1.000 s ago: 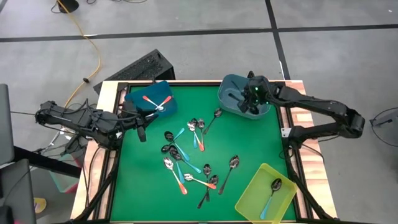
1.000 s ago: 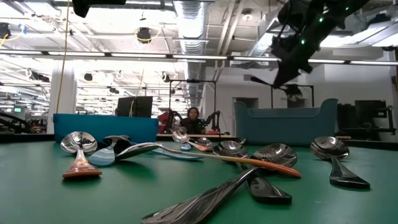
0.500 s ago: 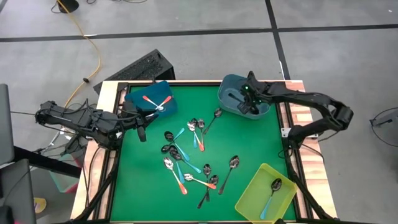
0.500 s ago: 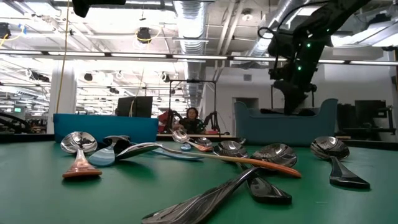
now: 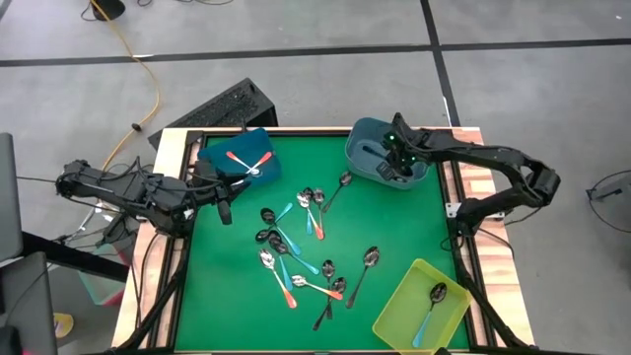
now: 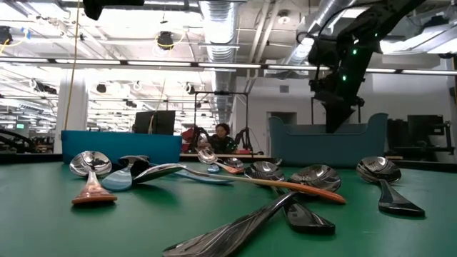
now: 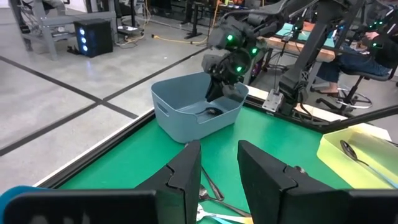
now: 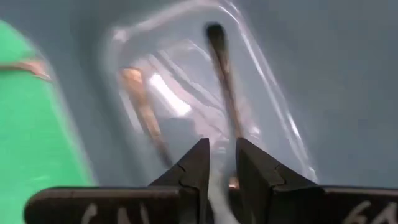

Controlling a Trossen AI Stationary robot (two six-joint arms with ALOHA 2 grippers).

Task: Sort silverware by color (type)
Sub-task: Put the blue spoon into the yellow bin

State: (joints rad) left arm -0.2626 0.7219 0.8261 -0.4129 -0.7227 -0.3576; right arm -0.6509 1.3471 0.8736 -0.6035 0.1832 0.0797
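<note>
My right gripper (image 5: 396,166) is down inside the grey-blue bin (image 5: 367,148) at the table's far right. It is letting go of a dark-handled spoon (image 8: 225,87). My left gripper (image 5: 225,211) waits high over the table's left side, its fingers a little apart and empty. Several loose spoons (image 5: 296,247) with orange-red, light blue and dark handles lie flat on the green mat in the middle. Orange-red spoons (image 5: 245,161) lie in the blue bin (image 5: 222,148) at the far left. My right gripper is loosing the dark-handled spoon from between its two fingers, at the end nearest them (image 8: 232,135); something shiny (image 8: 217,190) shows in the gap. The fingers come from above, pointing down into the bin. The handle runs on from the fingers, its free end (image 8: 214,30) by the bin's floor.
A yellow-green bin (image 5: 399,314) at the near right holds a light-blue-handled spoon (image 5: 434,298). Another spoon (image 8: 142,102) lies in the grey-blue bin beside the one being let go. The table has a raised wooden rim (image 5: 168,197). A person sits in the room beyond the table (image 6: 221,134).
My right gripper has gone down from above the grey-blue bin into it, tipping from slanted to pointing down, and is now letting the dark spoon go. In the last half second it has kept moving.
</note>
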